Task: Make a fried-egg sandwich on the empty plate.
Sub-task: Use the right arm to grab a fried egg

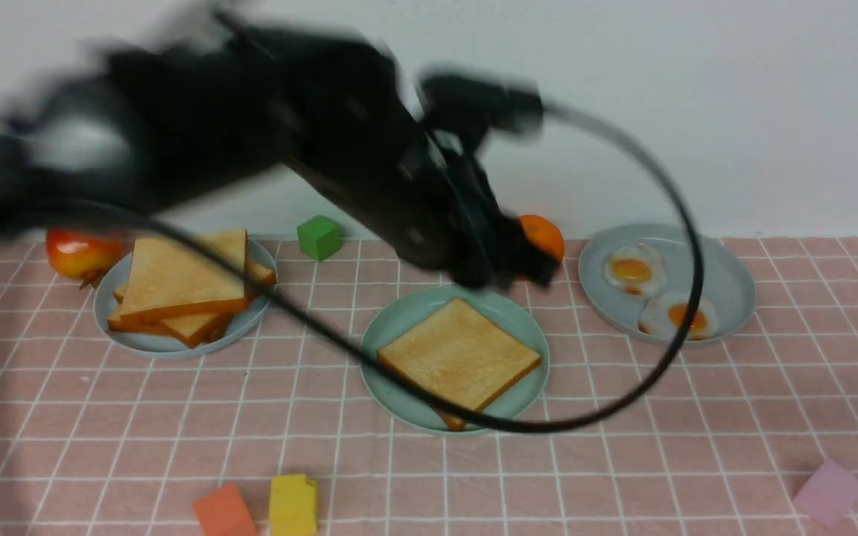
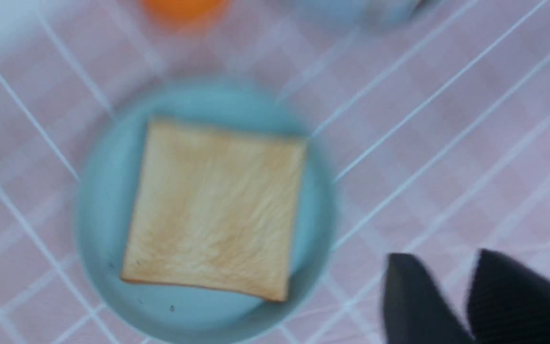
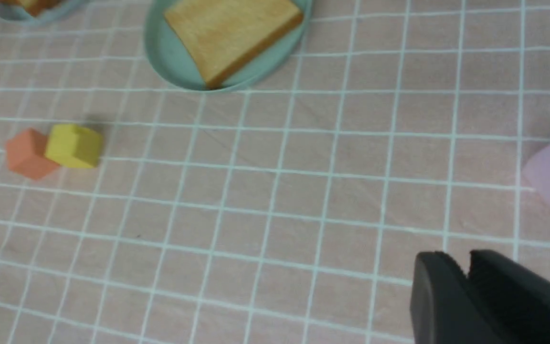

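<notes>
**Status.** 1 toast (image 1: 459, 356) lies flat on the mint plate (image 1: 399, 316) at the centre of the surface (image 1: 623, 447); its near corner reaches the rim. No egg is on it and no 2nd slice. The 2 eggs (image 1: 631, 269) lie just beside each other, possibly touching, on the grey plate (image 1: 731, 286) to the right. The spare toast stack (image 1: 176, 286) is on the left plate (image 1: 161, 344).

**Hands.** Left hand (image 2: 451, 259): above the surface just off the mint plate, carrying nothing. A narrow gap shows at the tips, so it is slightly spread, not pressed together. Right hand (image 3: 468, 260): tips slightly apart, empty, above the near surface and well apart from both plates.

**Hazards.**
1. Cable (image 1: 686, 246): in the front view its loop crosses the toast and the egg plate's edge. Its height cannot be judged. If it hangs low, arm travel could drag the toast off the rim or shift a plate.
2. Speed: the left arm is heavily blurred. A fast sweep near the far rim could strike the plate or the orange (image 1: 544, 234) behind it.
3. Egg pickup: the eggs are likely thin and flat. A pinch may slip, or lift 1 egg and pull the other along.
4. Placement: an egg released off-centre could slide off the toast.
</notes>
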`<state>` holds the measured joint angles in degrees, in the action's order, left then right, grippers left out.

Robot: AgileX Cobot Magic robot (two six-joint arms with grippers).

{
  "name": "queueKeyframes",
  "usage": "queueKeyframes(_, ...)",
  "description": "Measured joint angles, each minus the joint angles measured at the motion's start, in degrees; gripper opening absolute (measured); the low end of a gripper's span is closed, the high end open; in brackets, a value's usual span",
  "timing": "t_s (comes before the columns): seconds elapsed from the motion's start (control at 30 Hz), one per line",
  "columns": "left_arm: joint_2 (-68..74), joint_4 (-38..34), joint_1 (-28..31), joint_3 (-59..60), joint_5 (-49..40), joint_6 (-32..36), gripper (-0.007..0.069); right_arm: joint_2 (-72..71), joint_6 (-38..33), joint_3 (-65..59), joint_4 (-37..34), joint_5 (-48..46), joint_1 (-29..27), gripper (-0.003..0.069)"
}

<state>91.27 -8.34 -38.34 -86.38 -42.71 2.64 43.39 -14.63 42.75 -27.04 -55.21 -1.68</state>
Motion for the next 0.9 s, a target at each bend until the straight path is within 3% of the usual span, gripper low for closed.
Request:
queueKeyframes(0.1,-11.0,-0.7,0.0,5.2,-0.2,0.0,-0.0011,7.7,-0.8,4.4,-0.1,2.7,0.0,0.012)
queueKeyframes(0.3,-31.9,-3.0,0.0,22.9,-1.3,-0.1,-0.0013,26.2,-3.3,16.4,-1.5,6.4,0.7,0.0122)
queueKeyframes(0.43,-43.8,-3.1,0.0,35.0,0.1,-0.2,-0.0013,39.4,-4.2,25.3,-0.2,7.0,4.4,0.0122)
queueKeyframes(0.67,-53.0,-3.1,0.0,42.5,3.4,-0.3,-0.0013,59.0,-10.9,42.7,14.9,6.2,10.3,0.0134)
queueKeyframes(0.77,-53.1,-3.1,0.0,42.6,3.4,-0.3,-0.0013,65.1,-14.2,47.7,18.5,5.9,10.2,0.0167)
queueKeyframes(0.87,-53.1,-3.1,0.0,42.7,3.4,-0.2,-0.0013,72.4,-18.9,53.8,19.4,5.1,9.8,0.026)
queueKeyframes(0.9,-53.1,-3.0,0.0,42.7,3.4,-0.2,-0.0013,76.1,-21.7,57.4,19.7,3.8,9.7,0.0327)
